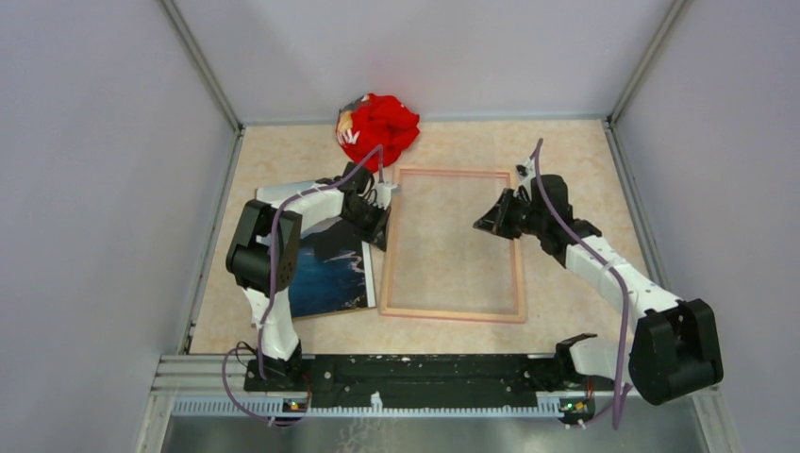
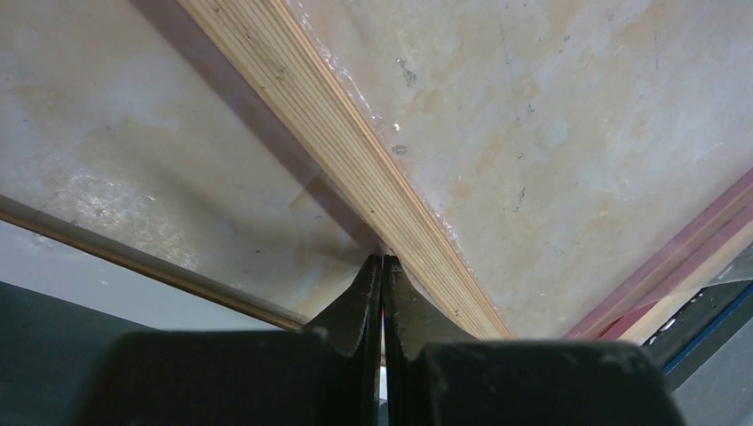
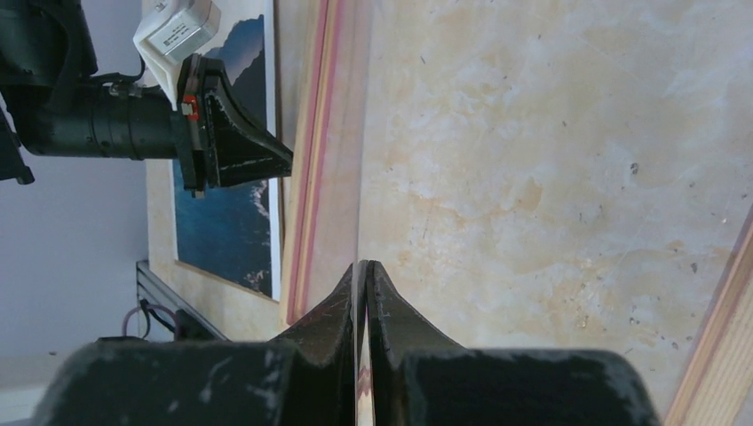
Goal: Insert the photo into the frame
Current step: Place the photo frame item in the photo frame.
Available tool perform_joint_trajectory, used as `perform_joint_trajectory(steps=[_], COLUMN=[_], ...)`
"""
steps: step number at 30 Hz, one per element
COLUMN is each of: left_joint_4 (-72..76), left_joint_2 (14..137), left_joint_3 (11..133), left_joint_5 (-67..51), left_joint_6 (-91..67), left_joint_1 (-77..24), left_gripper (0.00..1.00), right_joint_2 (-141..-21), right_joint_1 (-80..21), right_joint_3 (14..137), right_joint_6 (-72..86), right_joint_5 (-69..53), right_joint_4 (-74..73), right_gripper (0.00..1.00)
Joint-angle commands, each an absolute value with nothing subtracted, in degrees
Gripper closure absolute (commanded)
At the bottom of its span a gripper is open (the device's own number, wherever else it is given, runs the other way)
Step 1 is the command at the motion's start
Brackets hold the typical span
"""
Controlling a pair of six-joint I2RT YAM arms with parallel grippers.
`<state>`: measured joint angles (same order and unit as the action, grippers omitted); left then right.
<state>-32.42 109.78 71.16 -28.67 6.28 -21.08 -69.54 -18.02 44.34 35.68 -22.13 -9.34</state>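
Frame (image 1: 451,315) lies flat near the middle of the worktop (image 1: 566,160), long sides running from near edge to far edge. It has a thin pinkish rim, with layered light wood showing on its side in the left wrist view. The beige mottled worktop shows through the opening.

Photo (image 1: 330,274) lies flat on the near-left part of the worktop, just beside the frame's left rail. Cannot tell whether the two touch. Dark mountains and blue water are visible, with a white border. The left arm crosses over the photo's far part and hides it.

Left gripper (image 1: 381,225) sits at the frame's left rail, toward the far-left corner. Its jaws are clenched, tips right against the wooden edge of the rail. Cannot tell whether anything thin is nipped between them.

Right gripper (image 1: 483,225) is inside the frame's outline, in the far half, pointing toward the left rail. Its jaws are pressed together. A faint straight line runs up from the tips in the right wrist view; what it is, cannot tell.

Red cloth bundle (image 1: 379,127) sits at the worktop's far edge, beyond the frame's far-left corner and apart from it.
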Motion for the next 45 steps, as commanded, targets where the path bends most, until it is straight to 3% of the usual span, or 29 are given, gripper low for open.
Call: perform_joint_trajectory(steps=[1,45], left_joint_4=[-32.0,-32.1], left_joint_2=[109.0,108.3], left_joint_3=[72.8,73.2], left_joint_5=[-30.5,-30.7], left_joint_6=[6.9,7.2], left_joint_1=[-21.5,-21.6], left_gripper=[0.95,0.98], right_joint_2=[-69.9,-70.7], right_joint_1=[-19.2,-23.0], right_joint_3=[44.3,44.5], right_joint_6=[40.1,52.5], right_joint_5=[-24.0,-27.9], right_joint_4=[-4.8,4.6], right_gripper=[0.99,0.98])
